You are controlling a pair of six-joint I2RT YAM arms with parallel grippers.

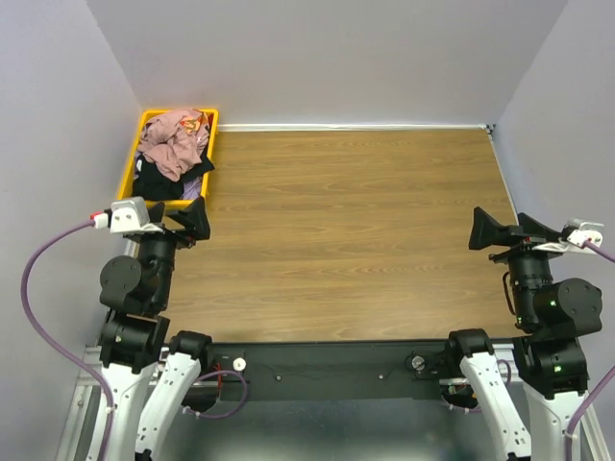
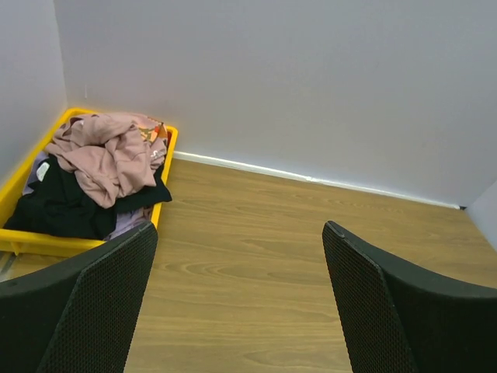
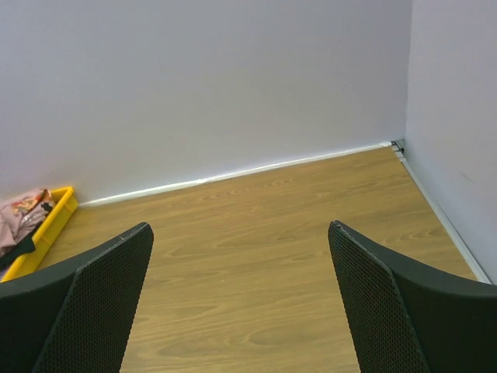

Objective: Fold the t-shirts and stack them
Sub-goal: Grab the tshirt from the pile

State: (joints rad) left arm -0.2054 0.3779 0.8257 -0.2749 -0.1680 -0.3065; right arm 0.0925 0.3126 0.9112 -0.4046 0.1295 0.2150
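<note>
We held the left tool [image 1: 189, 224] and right tool [image 1: 483, 232] spread, empty, because the tees [image 1: 173, 144] lay heaped in the bin [image 1: 128, 171].

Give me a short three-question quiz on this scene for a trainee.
1. True or false: the pink tee lies on top of the black tees in the bin.
2. Where does the bin sit? A) at the table's far-left corner B) at its far-right corner C) between the arm bases
3. Fill in: the left gripper and right gripper are both ___, holding nothing.
Key: 1 true; 2 A; 3 open.
</note>
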